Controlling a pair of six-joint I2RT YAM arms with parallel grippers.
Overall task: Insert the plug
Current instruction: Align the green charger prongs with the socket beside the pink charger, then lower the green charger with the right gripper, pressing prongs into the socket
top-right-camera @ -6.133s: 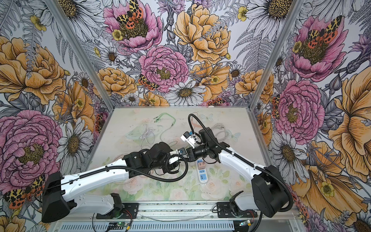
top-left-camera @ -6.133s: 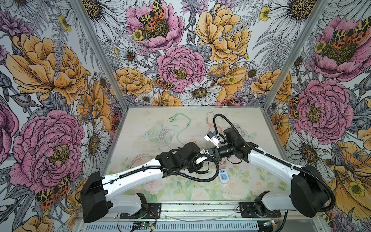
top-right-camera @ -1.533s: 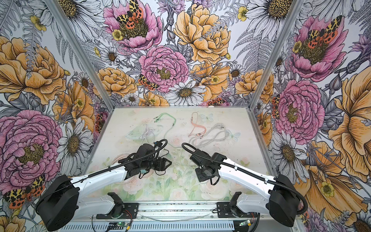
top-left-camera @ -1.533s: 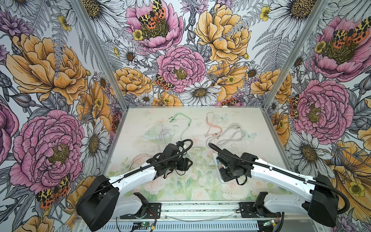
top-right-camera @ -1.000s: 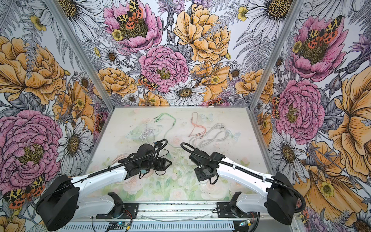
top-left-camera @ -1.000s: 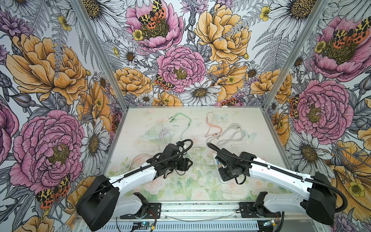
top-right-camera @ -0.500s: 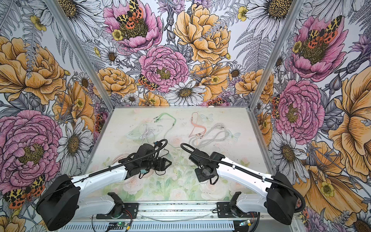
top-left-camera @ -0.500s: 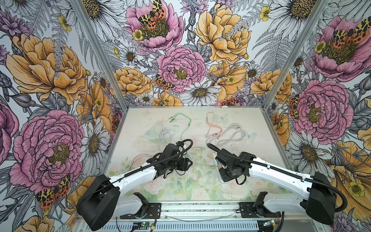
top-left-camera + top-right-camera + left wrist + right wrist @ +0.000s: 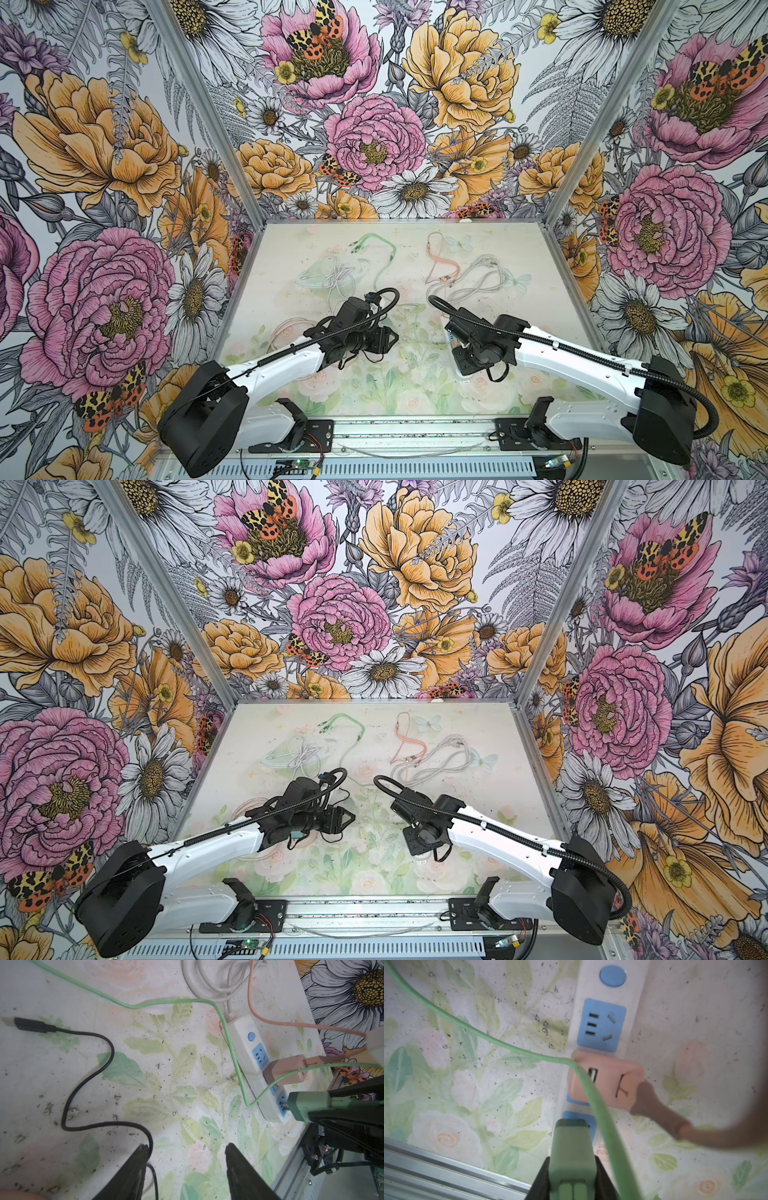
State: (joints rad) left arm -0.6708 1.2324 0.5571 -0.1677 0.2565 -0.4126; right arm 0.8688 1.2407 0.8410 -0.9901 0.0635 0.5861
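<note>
The green plug (image 9: 572, 1147) looks matt plastic, the power strip (image 9: 634, 991) smooth (if grubby).

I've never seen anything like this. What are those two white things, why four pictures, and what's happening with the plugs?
Those are robot arms, a left arm and a right arm, mounted at the near edge of a flower-printed table. Each ends in a two-fingered gripper. Both top views look down on the whole scene; the other two come from cameras on the arms' wrists. On the table lie a white power strip with blue sockets, a pink plug already in it, a black cable, and loose coloured cables farther back. The right gripper is clamped on a green plug, whose prongs are at the strip's end socket but not fully in. The left gripper is open and empty.
</note>
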